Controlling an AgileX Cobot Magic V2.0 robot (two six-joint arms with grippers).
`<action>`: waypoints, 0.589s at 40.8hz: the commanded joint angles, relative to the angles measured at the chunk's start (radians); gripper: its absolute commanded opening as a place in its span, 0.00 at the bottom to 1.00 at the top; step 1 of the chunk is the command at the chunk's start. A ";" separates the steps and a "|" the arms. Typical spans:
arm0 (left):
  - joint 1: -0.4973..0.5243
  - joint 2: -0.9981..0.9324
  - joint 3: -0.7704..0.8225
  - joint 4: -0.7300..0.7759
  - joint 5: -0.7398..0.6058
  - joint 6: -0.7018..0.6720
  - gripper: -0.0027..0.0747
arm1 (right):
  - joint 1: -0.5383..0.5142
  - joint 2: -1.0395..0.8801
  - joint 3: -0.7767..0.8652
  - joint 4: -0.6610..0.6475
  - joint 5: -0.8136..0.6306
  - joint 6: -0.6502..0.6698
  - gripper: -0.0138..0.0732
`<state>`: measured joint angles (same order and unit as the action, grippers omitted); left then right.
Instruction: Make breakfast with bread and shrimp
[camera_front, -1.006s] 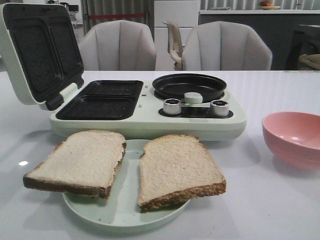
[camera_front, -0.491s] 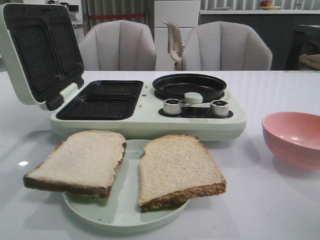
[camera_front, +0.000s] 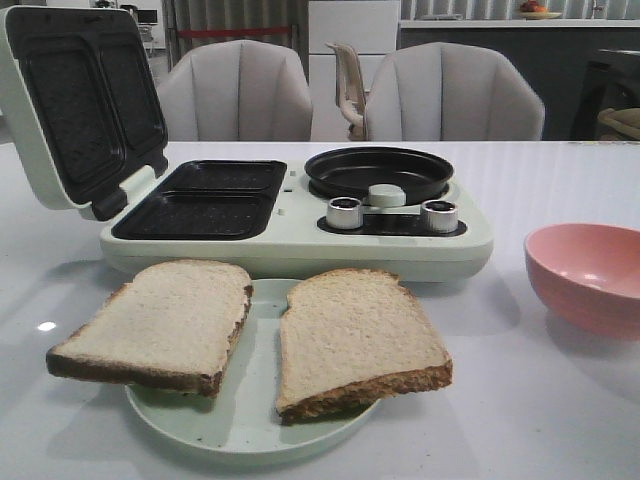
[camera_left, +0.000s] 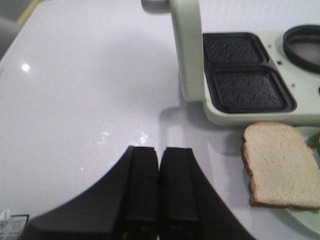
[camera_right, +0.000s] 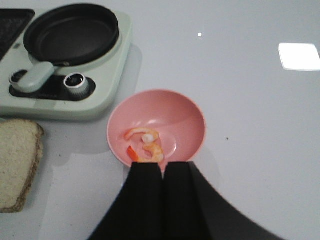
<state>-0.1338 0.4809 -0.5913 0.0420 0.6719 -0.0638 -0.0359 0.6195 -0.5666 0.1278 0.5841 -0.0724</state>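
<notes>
Two slices of bread (camera_front: 160, 322) (camera_front: 355, 336) lie side by side on a pale green plate (camera_front: 252, 412) at the table's front. One slice (camera_left: 281, 162) shows in the left wrist view, beside my left gripper (camera_left: 159, 150), which is shut and empty over bare table. The shrimp (camera_right: 146, 145), curved pink-orange pieces, lie in a pink bowl (camera_right: 185, 117) seen in the right wrist view. My right gripper (camera_right: 163, 165) is shut, empty, its tips well above the table. Neither gripper appears in the front view.
A pale green breakfast maker (camera_front: 300, 235) stands behind the plate, lid (camera_front: 75, 100) raised at the left, two dark sandwich plates (camera_front: 205, 200) exposed, a round black pan (camera_front: 378, 172) and knobs (camera_front: 343, 212) at its right. The pink bowl (camera_front: 590, 275) sits at the right.
</notes>
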 joint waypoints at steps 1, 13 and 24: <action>-0.003 0.050 -0.007 -0.006 -0.072 0.000 0.16 | -0.003 0.062 -0.031 -0.004 -0.067 -0.004 0.21; -0.003 0.073 0.012 -0.006 -0.088 0.000 0.62 | -0.003 0.126 -0.031 -0.010 -0.068 -0.004 0.68; -0.018 0.088 0.012 -0.042 -0.079 0.145 0.87 | -0.003 0.126 -0.031 -0.010 -0.066 -0.004 0.78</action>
<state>-0.1353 0.5516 -0.5508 0.0338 0.6687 0.0336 -0.0359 0.7449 -0.5666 0.1180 0.5841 -0.0724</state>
